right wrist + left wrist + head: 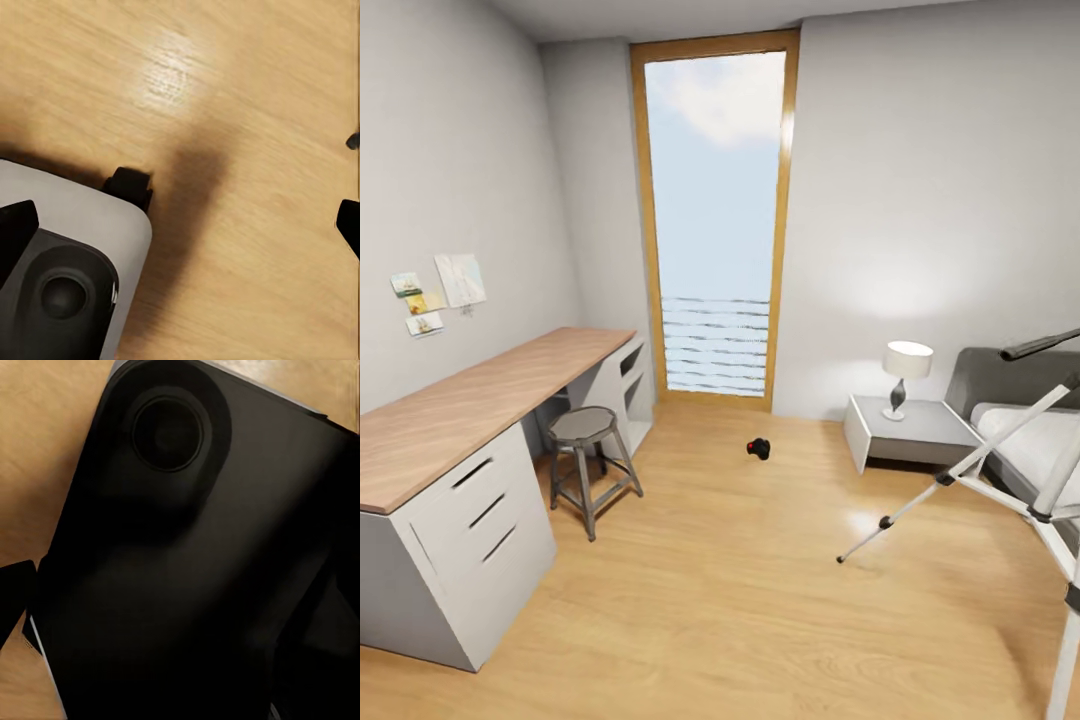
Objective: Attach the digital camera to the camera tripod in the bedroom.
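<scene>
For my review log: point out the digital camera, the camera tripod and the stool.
digital camera (759, 448), head view, on its black body.
camera tripod (960, 469), head view, on the silver leg stretched over the floor.
stool (582, 424), head view, on its round seat.

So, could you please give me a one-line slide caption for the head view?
Bedroom overview: digital camera lying on the wood floor before the tall window, camera tripod at right.
</scene>
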